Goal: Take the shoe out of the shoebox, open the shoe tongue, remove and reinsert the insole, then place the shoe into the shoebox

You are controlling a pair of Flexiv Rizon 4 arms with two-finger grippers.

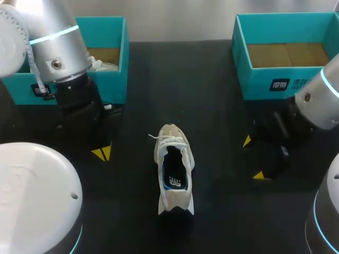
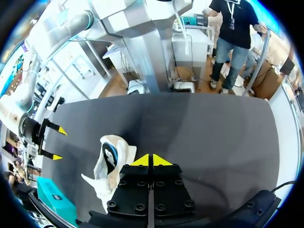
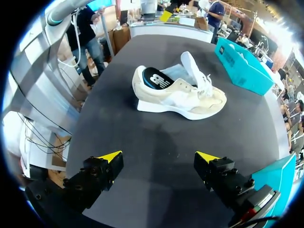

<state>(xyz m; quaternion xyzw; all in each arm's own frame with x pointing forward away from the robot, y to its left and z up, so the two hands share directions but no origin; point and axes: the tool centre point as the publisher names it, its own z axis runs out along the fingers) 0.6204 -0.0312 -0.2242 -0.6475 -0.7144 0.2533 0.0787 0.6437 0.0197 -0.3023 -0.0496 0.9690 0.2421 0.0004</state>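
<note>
Our head view looks into the teal boxes at the far corners of the surface (image 1: 212,111), the left shoebox (image 1: 114,84) holding something white (image 1: 105,65), the right shoebox (image 1: 254,82) showing its brown floor, while our wrist views show the left claw (image 2: 152,160) closed on nothing and the right claw (image 3: 158,156) spread wide, flanking the upright shoe (image 1: 174,168) mid-surface.

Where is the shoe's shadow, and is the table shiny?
Right wrist view: a soft shadow hugs the shoe along its sole, on the side facing the right gripper. Head view: the black table shows a pale sheen near its far edge; the shoe's shadow barely shows there.
</note>
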